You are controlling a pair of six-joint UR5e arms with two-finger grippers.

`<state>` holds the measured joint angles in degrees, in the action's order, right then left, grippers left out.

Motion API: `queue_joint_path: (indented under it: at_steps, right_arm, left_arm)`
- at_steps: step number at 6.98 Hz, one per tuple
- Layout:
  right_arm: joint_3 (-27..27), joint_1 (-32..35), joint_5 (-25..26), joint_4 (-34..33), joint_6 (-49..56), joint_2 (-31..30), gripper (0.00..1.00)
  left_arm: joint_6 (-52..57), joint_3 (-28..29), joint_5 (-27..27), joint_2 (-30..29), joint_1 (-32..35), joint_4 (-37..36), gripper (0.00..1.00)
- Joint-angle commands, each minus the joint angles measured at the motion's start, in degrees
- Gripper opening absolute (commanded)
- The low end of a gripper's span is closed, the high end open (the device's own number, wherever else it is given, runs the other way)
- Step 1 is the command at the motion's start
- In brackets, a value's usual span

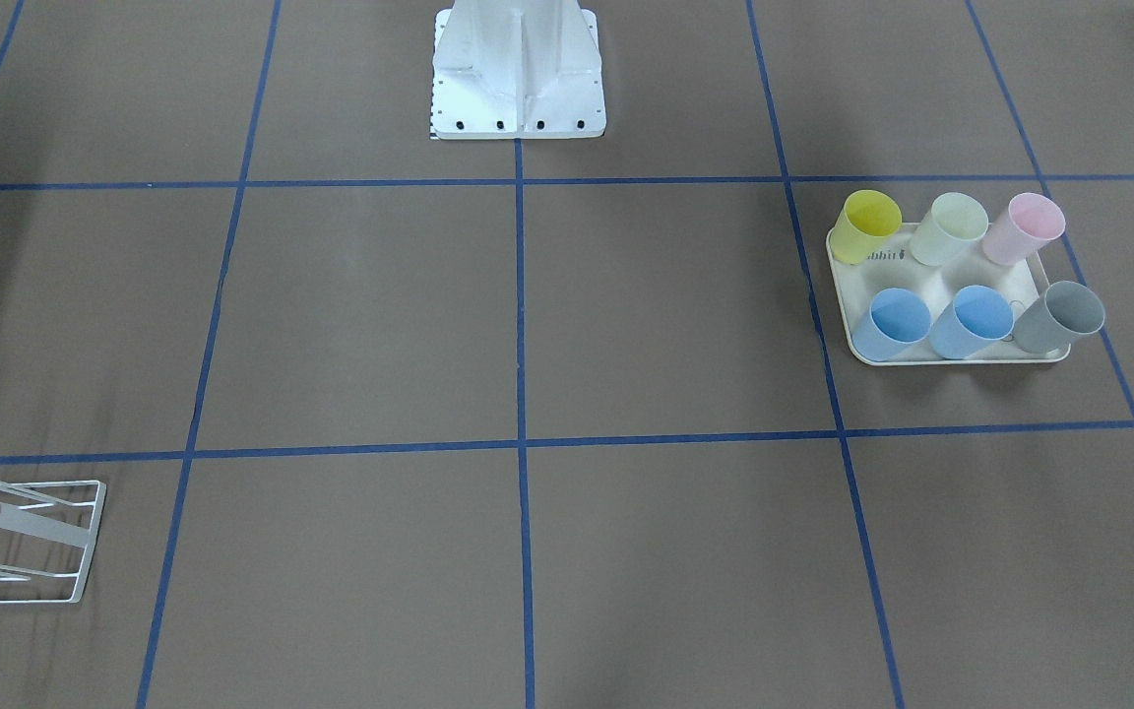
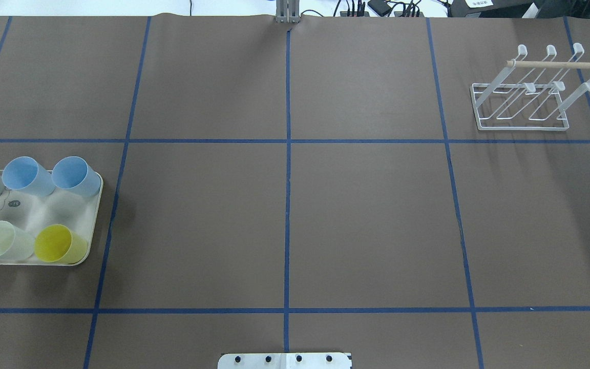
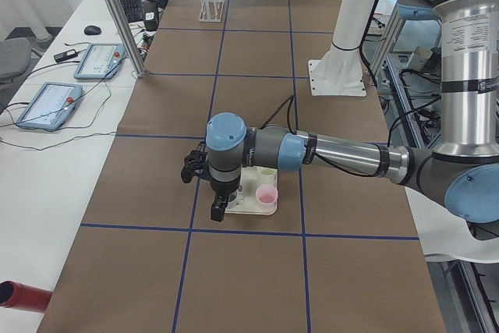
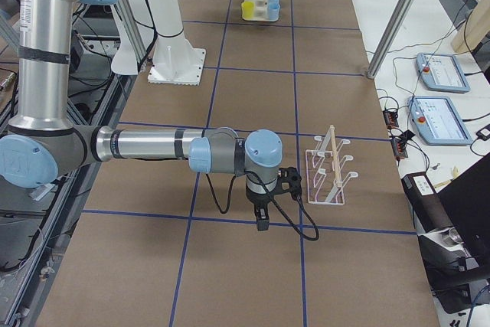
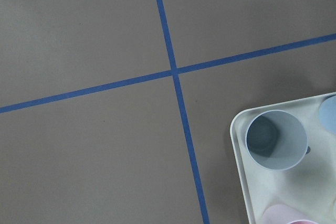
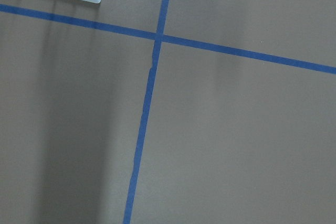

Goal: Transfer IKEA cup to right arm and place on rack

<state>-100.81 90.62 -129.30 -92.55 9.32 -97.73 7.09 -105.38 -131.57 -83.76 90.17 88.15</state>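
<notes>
Several pastel IKEA cups stand upright on a cream tray (image 1: 933, 288) on the robot's left: yellow (image 1: 868, 225), pale green (image 1: 951, 228), pink (image 1: 1022, 228), two blue (image 1: 892, 323) and grey (image 1: 1059, 316). The white wire rack (image 2: 523, 102) with its wooden dowel stands far right, with no cup on it. My left gripper (image 3: 217, 214) hangs over the tray's outer edge; the left wrist view looks down on the grey cup (image 5: 276, 140). My right gripper (image 4: 262, 223) hovers beside the rack (image 4: 331, 178). Both are empty, but they show only in side views, so I cannot tell whether they are open or closed.
The white robot pedestal (image 1: 518, 79) stands at the table's middle rear edge. Blue tape lines divide the brown table into squares. Side benches carry tablets (image 3: 47, 103) and cables, and aluminium posts (image 3: 117, 17) rise at the table's edge.
</notes>
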Motion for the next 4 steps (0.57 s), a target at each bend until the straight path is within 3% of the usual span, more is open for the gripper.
queue_joint_path:
  at_steps: [1, 4]
  right_arm:
    - [0.0, -0.1, -0.1, 0.0, 0.0, 0.0, 1.00]
    - [-0.9, -0.1, -0.3, 0.0, 0.3, 0.4, 1.00]
  left_arm:
    - [-0.1, -0.3, -0.1, -0.1, 0.0, 0.0, 1.00]
    - [0.0, -4.2, 0.0, -0.1, -0.1, 0.0, 1.00]
